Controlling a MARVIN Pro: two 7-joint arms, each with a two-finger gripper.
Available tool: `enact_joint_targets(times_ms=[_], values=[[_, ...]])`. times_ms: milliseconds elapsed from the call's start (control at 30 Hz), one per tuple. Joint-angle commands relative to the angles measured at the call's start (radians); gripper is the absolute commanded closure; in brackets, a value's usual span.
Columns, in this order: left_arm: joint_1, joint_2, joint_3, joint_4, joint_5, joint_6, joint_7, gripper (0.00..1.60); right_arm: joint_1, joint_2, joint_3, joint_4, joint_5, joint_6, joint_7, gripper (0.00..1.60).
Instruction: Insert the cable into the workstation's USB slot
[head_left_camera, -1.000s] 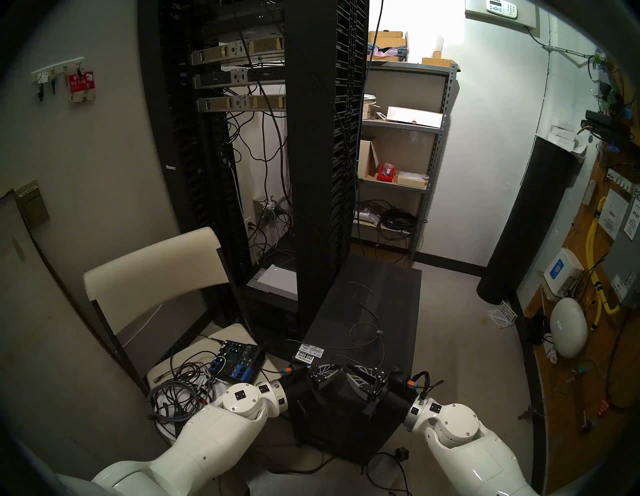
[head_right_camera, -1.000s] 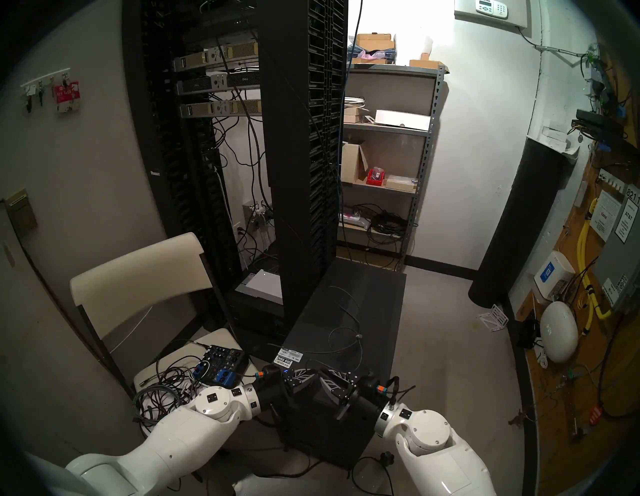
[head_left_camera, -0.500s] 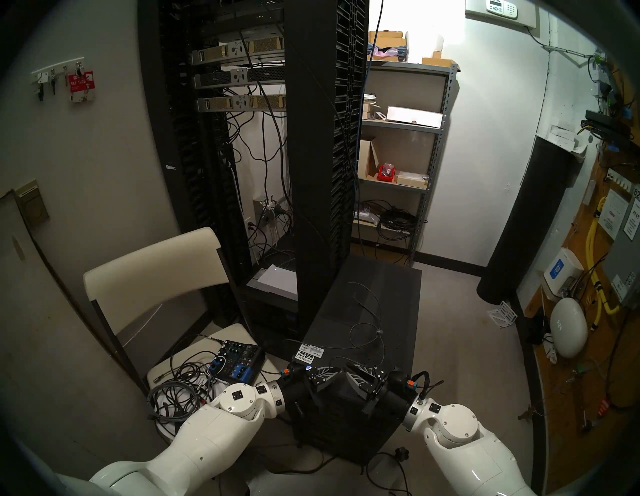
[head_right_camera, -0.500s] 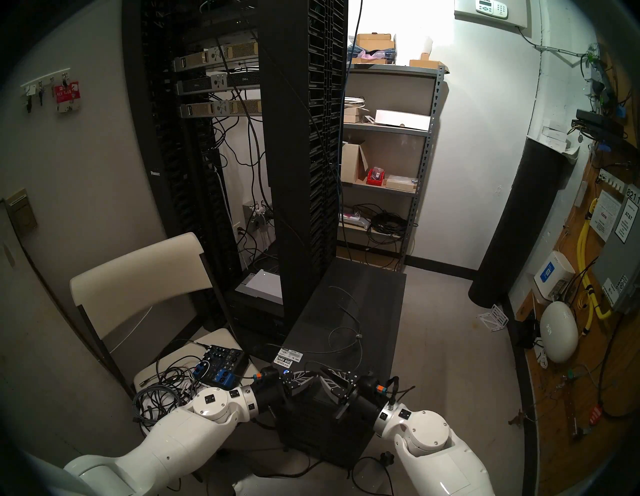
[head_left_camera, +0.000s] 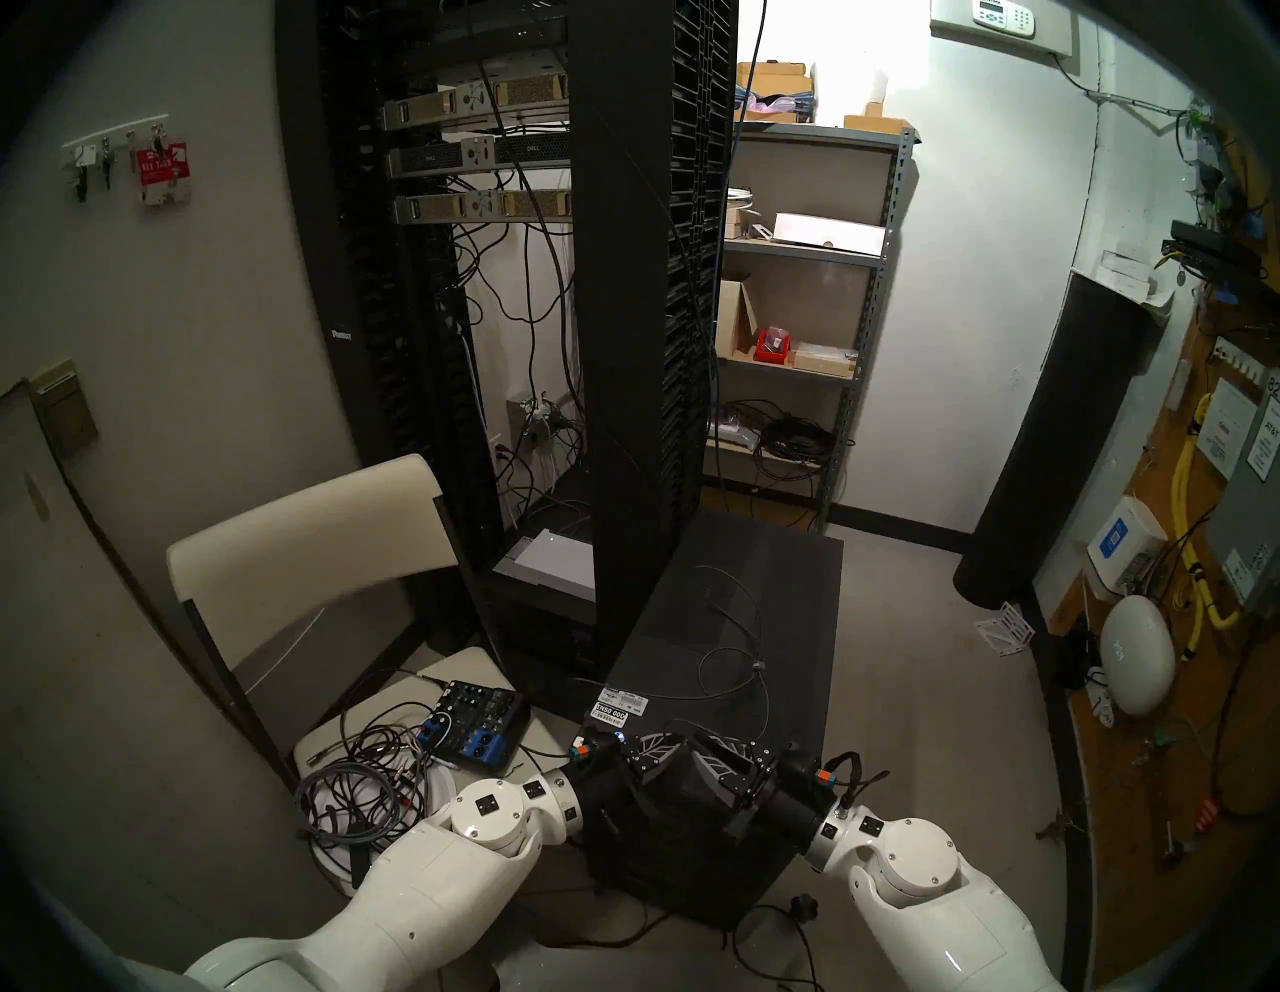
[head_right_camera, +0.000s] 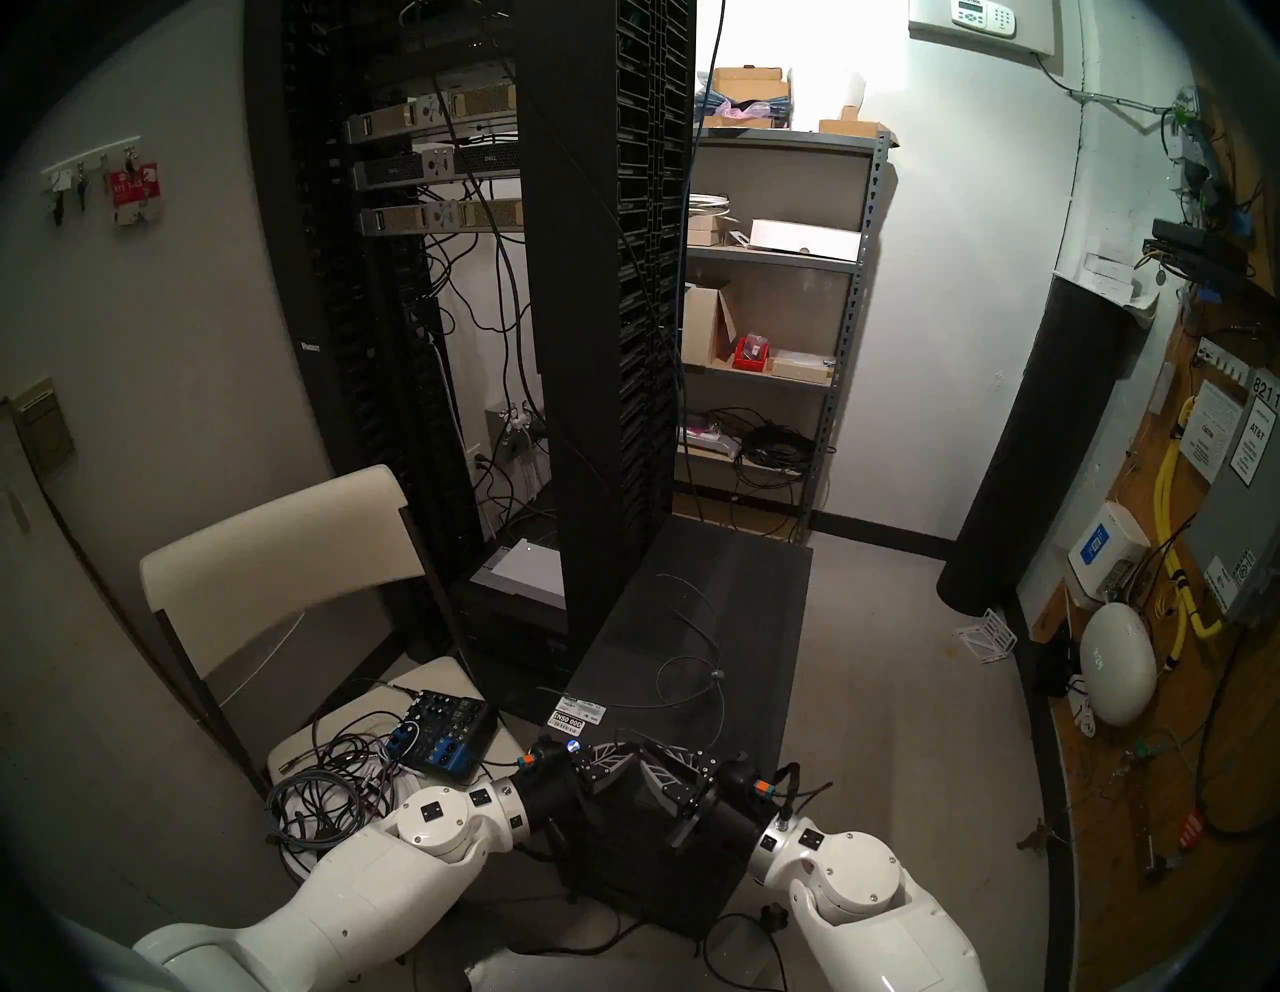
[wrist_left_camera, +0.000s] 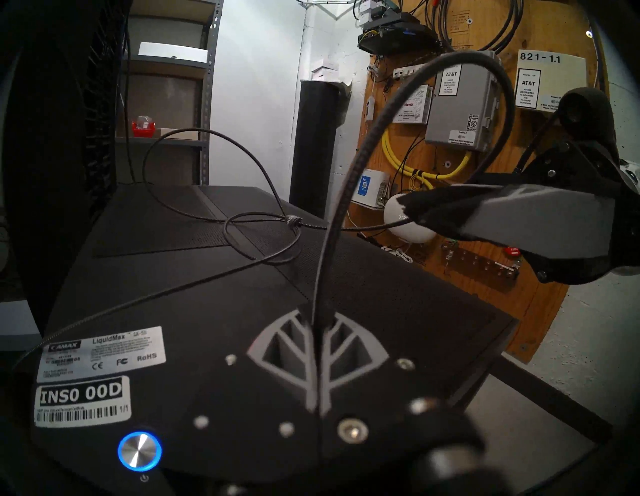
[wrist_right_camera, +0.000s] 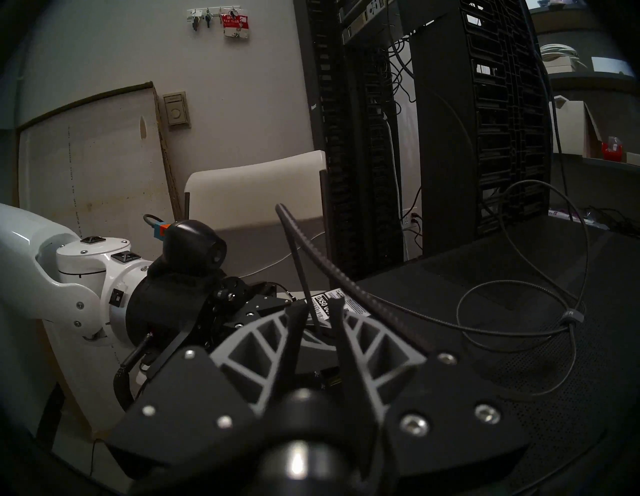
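Cable (wrist_left_camera: 325, 249) sits pinched in the closed left gripper (wrist_left_camera: 317, 324); right gripper's (wrist_right_camera: 317, 322) grip unclear, plug hidden.

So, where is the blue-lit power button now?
In the left wrist view, the blue-lit power button sits bottom left on the workstation, just below the barcode label.

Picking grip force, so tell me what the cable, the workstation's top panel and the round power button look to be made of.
Cable: apparently braided fabric sleeving, matte dark grey; a woven ribbed texture shows close up.
Workstation top: likely painted sheet metal, matte black; fine perforated mesh of tiny holes.
Power button: seemingly brushed metal, shiny silver; radial sheen inside a blue lit ring.
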Motion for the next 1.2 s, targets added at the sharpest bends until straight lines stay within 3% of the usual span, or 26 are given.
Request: enact_joint_targets(times_ms=[0,633,1167], values=[[0.001,-0.008,0.009,-0.021,0.008,0.032,0.013,1.60,0.000,0.000,0.002,-0.028,0.003,-0.009,0.005,0.81],[-0.033,-0.018,0.008,0.062,0.019,0.006,0.036,1.60,0.008,-0.006,0.014,-0.015,0.008,-0.008,0.028,0.78],[-0.020,-0.001,-0.004,0.060,0.014,0.009,0.027,1.60,0.014,-0.011,0.024,-0.007,0.007,-0.009,0.039,0.76]])
